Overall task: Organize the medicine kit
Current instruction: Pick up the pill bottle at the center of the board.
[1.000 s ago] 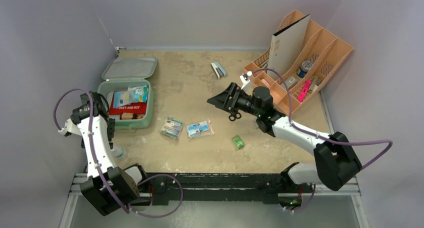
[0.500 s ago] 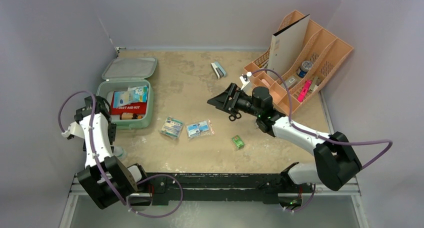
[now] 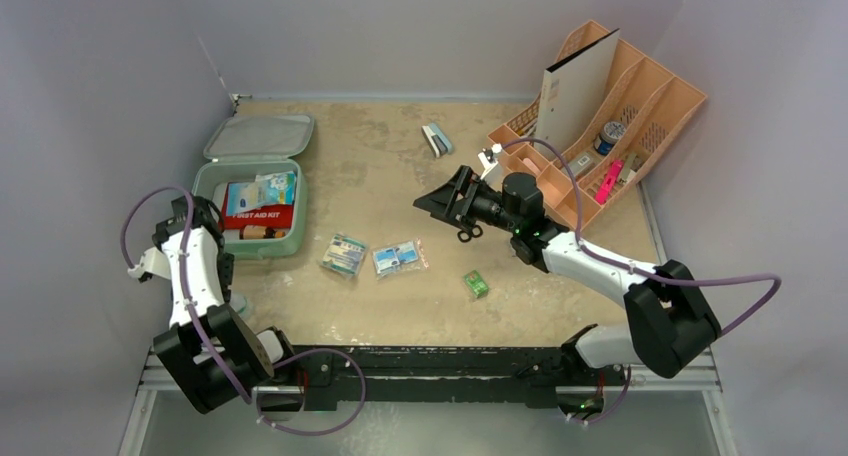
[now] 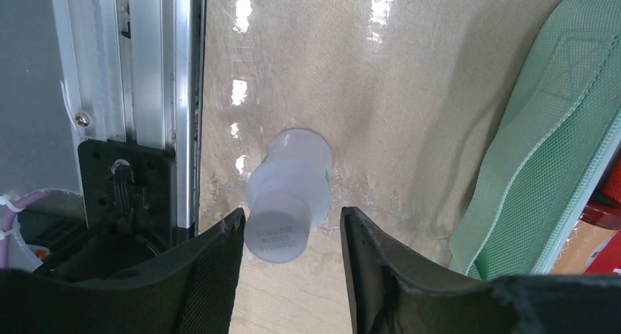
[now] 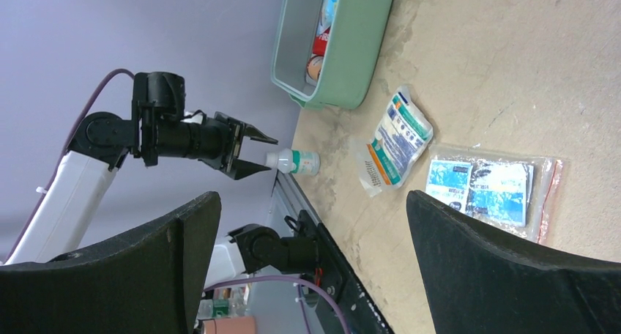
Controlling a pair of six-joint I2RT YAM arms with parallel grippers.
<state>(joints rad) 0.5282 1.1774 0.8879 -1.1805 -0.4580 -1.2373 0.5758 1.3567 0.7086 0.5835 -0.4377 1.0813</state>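
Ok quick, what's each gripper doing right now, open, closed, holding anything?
Left gripper: open, jaws either side of the small white bottle, not gripping it.
Right gripper: open wide, empty.

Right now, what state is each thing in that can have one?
medicine kit: open, partly packed.
bottle: upright, capped, not gripped.
left tool: open, fingers either side of the bottle's cap.
right tool: open, empty.

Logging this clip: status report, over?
Left claw open above small bottle. Right claw open, empty. Medicine kit lid open. Nothing blocking the bottle.
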